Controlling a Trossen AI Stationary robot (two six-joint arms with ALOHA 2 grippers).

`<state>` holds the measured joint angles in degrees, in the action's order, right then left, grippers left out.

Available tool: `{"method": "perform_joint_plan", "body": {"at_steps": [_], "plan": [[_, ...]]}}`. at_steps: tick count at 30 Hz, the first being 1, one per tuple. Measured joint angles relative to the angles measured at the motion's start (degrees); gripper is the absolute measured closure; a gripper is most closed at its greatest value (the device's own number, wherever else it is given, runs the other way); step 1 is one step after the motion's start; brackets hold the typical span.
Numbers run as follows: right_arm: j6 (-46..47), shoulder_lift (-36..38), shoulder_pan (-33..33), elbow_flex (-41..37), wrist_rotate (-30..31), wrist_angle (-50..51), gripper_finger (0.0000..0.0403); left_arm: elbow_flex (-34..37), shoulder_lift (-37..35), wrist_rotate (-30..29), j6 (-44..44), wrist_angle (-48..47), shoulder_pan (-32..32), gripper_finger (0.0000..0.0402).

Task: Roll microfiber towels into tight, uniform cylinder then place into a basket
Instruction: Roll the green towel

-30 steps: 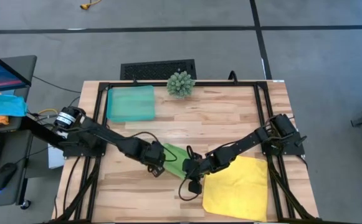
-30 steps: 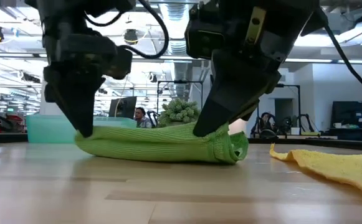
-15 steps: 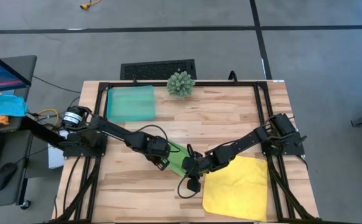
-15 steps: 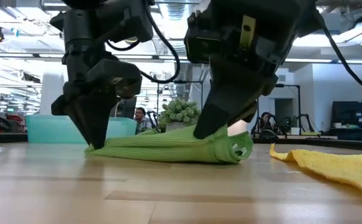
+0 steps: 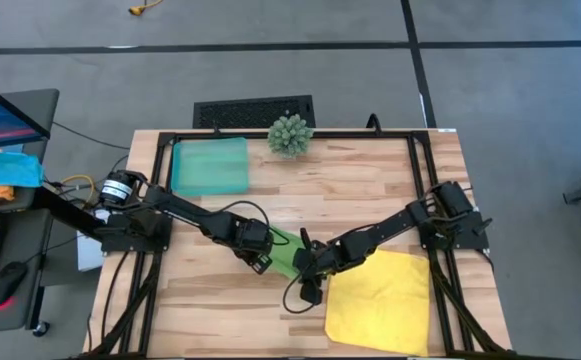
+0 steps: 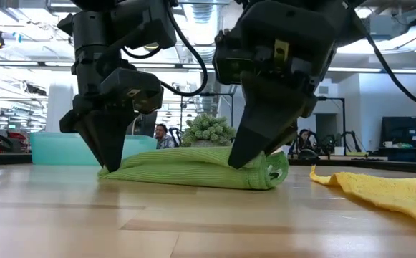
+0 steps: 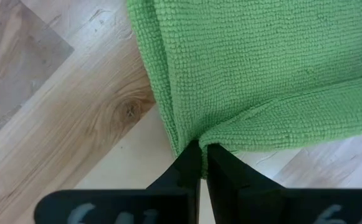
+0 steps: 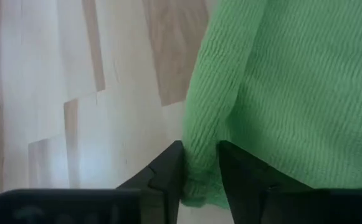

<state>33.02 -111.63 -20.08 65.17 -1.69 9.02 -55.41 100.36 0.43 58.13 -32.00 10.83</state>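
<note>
While the left hand (image 7: pixel 197 163) pinched the green towel (image 5: pixel 284 252) at desk centre, the right hand (image 8: pixel 199 174) loosely straddled its soft, floppy four-o'clock end; grip both ends.

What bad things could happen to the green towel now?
The right gripper has its fingers apart around one end of the green towel, so that rolled end might loosen and unroll. The left gripper pinches only a thin edge at the other end, so the cloth could slip free if pulled. The yellow towel lies close beside the right arm and could get dragged along.
</note>
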Motion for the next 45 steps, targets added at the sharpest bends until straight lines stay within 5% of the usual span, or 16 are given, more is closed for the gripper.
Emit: {"method": "perform_joint_plan", "body": {"at_steps": [7, 16, 25, 45], "plan": [[1.6, 3.8, -0.3, -0.1, 1.6, 7.0, 0.0285, 0.0, 0.0, 0.0, -0.3, 0.0, 0.0, 0.0397], [-13.1, 7.6, -5.7, 0.0, 18.2, -0.5, 0.0290, 0.1, 0.0, 0.2, -0.4, 0.1, 0.0, 0.0397], [-21.5, 1.1, -4.9, -0.1, 18.5, -6.5, 0.0291, 0.1, 0.1, 0.2, -0.5, 0.2, 0.0, 0.0397], [-12.2, -2.4, -2.5, 0.2, 18.3, 1.9, 0.0291, 0.1, 0.1, -0.1, -6.4, 1.4, 0.0, 0.0397]]}}
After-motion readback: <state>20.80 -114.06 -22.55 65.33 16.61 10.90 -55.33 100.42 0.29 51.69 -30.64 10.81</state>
